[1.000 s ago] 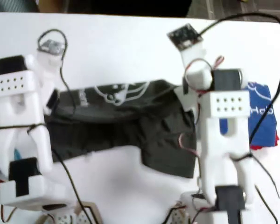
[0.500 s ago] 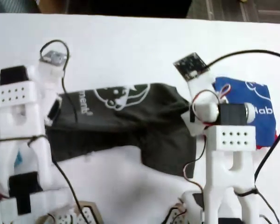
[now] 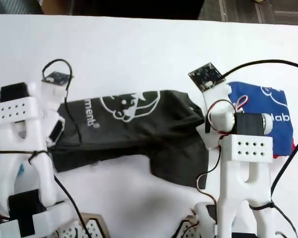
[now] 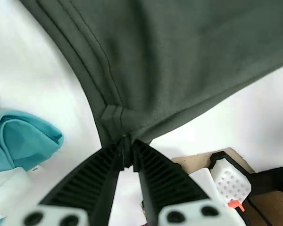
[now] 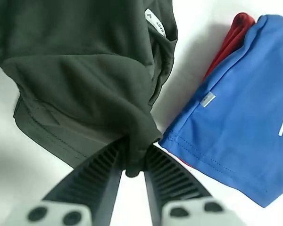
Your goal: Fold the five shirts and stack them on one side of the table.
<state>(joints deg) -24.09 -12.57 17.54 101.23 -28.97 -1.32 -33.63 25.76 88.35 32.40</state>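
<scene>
white table (image 3: 139,44) carried the dark shirt (image 3: 139,124) centrally, left gripper (image 4: 126,157) and right gripper (image 5: 134,162) each clamped on an end — they had pulled it nearer and flatter, but the fold still looked uneven.

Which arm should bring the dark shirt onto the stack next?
Likely right: the right gripper pinches the dark shirt beside the blue shirt; the left gripper holds the far end.

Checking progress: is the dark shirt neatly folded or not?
Not neatly: the dark shirt lies doubled over unevenly, ends pinched by the left end effector and right end effector.
</scene>
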